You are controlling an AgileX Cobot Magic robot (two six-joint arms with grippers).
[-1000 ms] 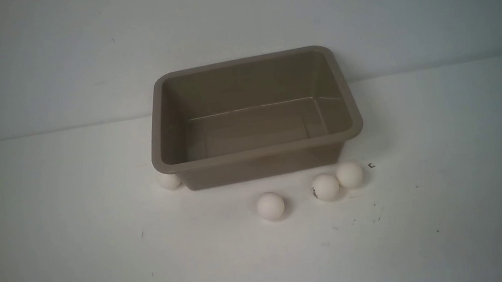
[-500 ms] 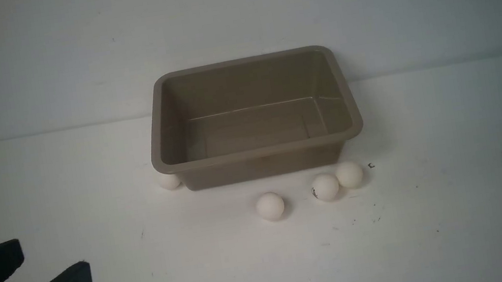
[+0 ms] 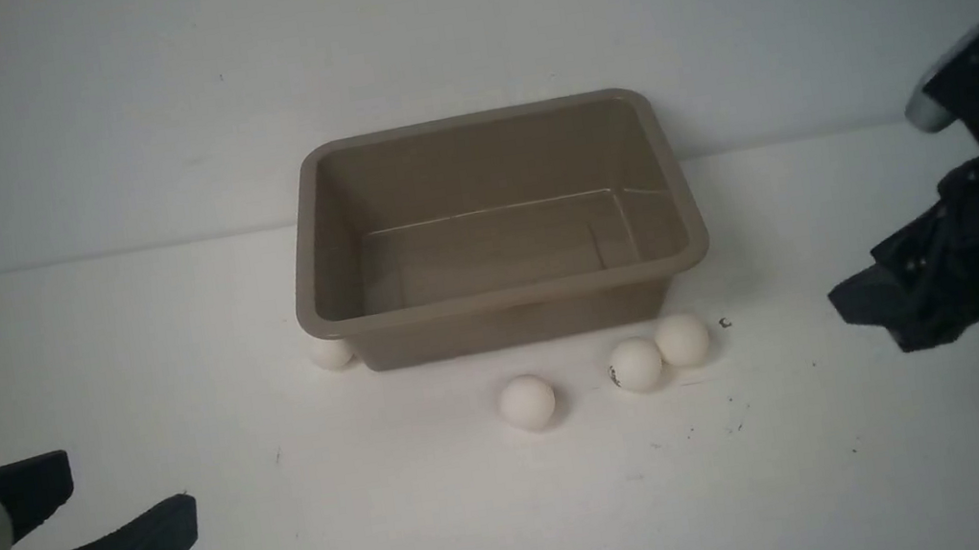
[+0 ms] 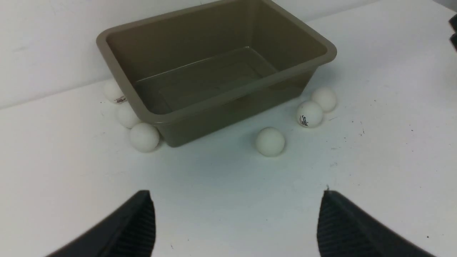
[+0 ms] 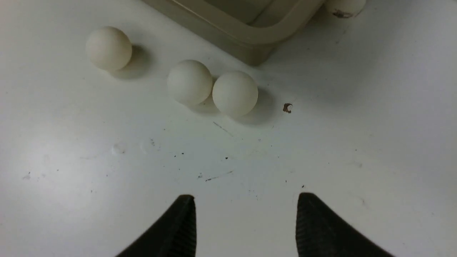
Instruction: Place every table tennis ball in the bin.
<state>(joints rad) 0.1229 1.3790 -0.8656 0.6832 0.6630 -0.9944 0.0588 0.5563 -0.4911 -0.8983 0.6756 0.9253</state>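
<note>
A taupe bin (image 3: 503, 297) sits mid-way across a white tabletop (image 3: 488, 527), its far side close to a pale wall (image 3: 453, 28). Every ball in sight lies on the tabletop, outside the bin.

Three white balls rest just before its front wall. A lone ball (image 3: 527, 402) is near the middle. To its right are a marked ball (image 3: 635, 365) and a plain ball (image 3: 682, 339), touching each other.

A corner ball (image 3: 329, 352) peeks from under the rim at the bin's front left corner. The left wrist view shows two more balls (image 4: 126, 116) lined up behind it along the bin's left side. The right wrist view catches a further ball (image 5: 344, 5), with a dark smudge, past the bin's right front corner.

The left pincer (image 3: 131, 484) hovers at the near left, released, its black fingers spread wide, well apart from the balls. The right pincer (image 5: 246, 200) hangs at the right, also released with fingers parted. It points toward the touching pair and holds nothing.
</note>
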